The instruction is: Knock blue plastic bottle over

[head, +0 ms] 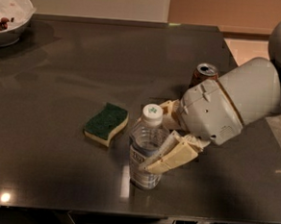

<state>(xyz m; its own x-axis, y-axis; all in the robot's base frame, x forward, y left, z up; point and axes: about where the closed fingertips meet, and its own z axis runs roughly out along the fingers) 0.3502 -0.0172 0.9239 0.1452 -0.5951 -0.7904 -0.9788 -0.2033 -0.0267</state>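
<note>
The blue plastic bottle [146, 150] is clear with a white cap and a pale label. It stands upright near the table's front edge. My gripper [158, 137] is closing and comes in from the right at the bottle's side. The near finger [172, 157] lies across the bottle's lower right front and touches it. The far finger [168, 111] is just behind and to the right of the cap. The arm's large white wrist body [227, 108] is to the right.
A green-and-yellow sponge [106, 123] lies just left of the bottle. A brown drink can [203, 74] stands behind my wrist. A white bowl [7, 15] with food sits at the far left corner of the dark table [86, 57]. The table's front edge is close to the bottle.
</note>
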